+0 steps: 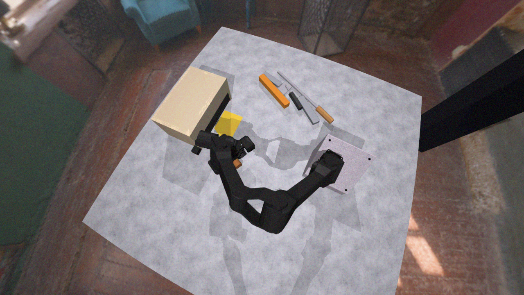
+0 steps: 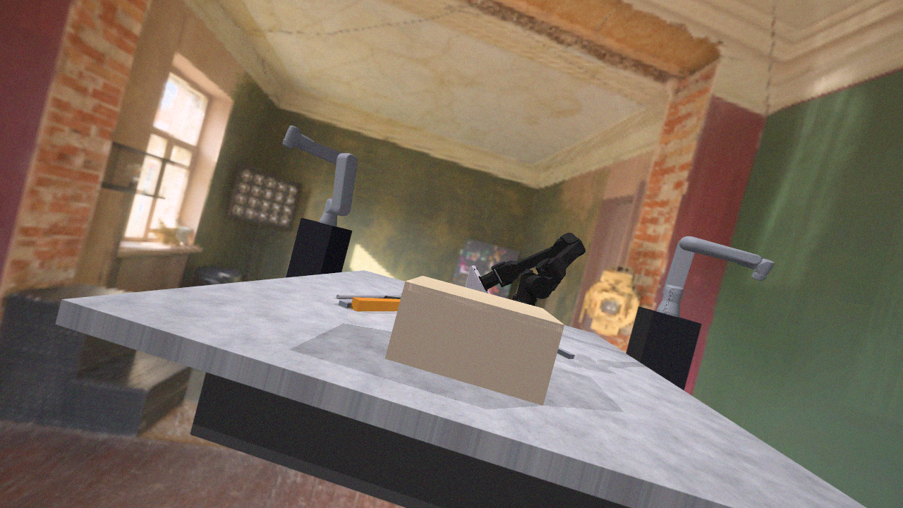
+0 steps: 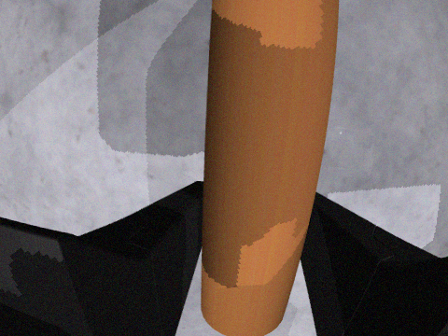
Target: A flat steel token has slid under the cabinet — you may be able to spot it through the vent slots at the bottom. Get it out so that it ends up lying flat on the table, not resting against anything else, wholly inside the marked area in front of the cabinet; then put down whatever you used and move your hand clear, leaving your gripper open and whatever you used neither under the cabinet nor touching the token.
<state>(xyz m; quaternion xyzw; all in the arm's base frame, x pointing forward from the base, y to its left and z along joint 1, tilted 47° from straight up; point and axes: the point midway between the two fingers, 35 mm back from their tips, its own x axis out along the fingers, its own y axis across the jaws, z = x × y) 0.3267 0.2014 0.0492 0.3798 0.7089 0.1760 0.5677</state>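
Observation:
The cream cabinet [image 1: 190, 98] [image 2: 473, 341] stands at the table's left in the top view, its dark front opening facing the yellow marked area [image 1: 233, 120]. The steel token is not visible in any view. My gripper [image 1: 230, 153] [image 3: 253, 198] is shut on the orange-brown wooden handle [image 1: 237, 164] [image 3: 268, 140] of a tool. It is beside the cabinet's near front corner, just short of the yellow area. The handle's end sticks out below the gripper in the top view. The rest of the tool is hidden by the arm, so its tip cannot be seen.
An orange bar [image 1: 274, 91] [image 2: 375, 304], a black-handled tool [image 1: 295, 100] and a long rod with a wooden handle [image 1: 324, 114] lie together beyond the yellow area. The arm's pinkish base plate [image 1: 357, 166] is at the right. A grey bar end [image 2: 566, 353] shows beside the cabinet.

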